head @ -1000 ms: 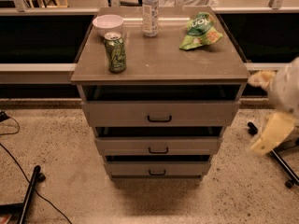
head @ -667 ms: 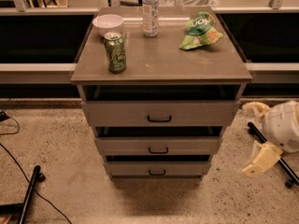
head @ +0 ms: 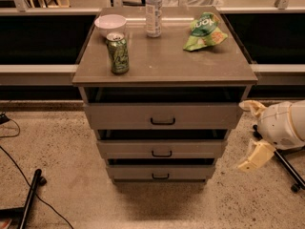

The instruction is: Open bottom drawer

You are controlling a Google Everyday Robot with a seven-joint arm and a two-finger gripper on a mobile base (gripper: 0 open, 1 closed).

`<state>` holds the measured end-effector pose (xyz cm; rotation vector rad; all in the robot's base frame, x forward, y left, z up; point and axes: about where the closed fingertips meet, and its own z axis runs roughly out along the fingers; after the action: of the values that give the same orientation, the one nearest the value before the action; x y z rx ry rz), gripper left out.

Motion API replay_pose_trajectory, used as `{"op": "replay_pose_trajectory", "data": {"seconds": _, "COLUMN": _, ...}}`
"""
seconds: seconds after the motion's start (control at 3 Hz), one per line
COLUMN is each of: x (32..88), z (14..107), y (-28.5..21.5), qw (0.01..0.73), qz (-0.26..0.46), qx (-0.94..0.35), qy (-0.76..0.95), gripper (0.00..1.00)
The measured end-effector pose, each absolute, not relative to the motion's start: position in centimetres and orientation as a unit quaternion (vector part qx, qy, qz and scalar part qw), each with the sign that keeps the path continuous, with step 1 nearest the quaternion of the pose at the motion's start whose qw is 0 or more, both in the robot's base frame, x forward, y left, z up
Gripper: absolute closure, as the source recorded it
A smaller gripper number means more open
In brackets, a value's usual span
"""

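Nearest: speckled floor, with a black pole (head: 29, 199) and a cable low on the left, both well clear of the cabinet. The floor ahead of the drawer fronts is bare, so there is room for travel.

The bottom drawer (head: 160, 171) sits lowest in the stack, narrowest front, small black pull (head: 160, 176) centred. It looks shut or nearly so, with a dark gap above it.

The gripper (head: 242, 135) hangs right of the cabinet, about level with the mid-sized drawer (head: 162, 149). Its jaws are spread wide and hold nothing. It is off to the side of the target pull and higher.

Risks: the upper finger is just beside the top drawer's (head: 162, 116) right corner, and a careless swing in would clip it. Coming in at this height would meet the wrong pull. The pull is slim, so a shallow grip may slip. A black stand leg (head: 288, 168) under the arm narrows the right side.

Farther, on the surface (head: 162, 63): a green can (head: 117, 53), bowl (head: 110, 25), bottle (head: 153, 11) and chip bag (head: 205, 31). A hard jerk could tip the can.
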<state>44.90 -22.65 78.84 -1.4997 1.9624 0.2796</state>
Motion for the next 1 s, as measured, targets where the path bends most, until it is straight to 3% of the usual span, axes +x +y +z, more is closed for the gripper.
{"op": "replay_pose_trajectory", "data": {"seconds": 1.0, "x": 48.2, "z": 52.3, "y": -12.9, "qw": 0.329, "qz": 0.231, "qx": -0.626, "qy": 0.668, "gripper": 0.0}}
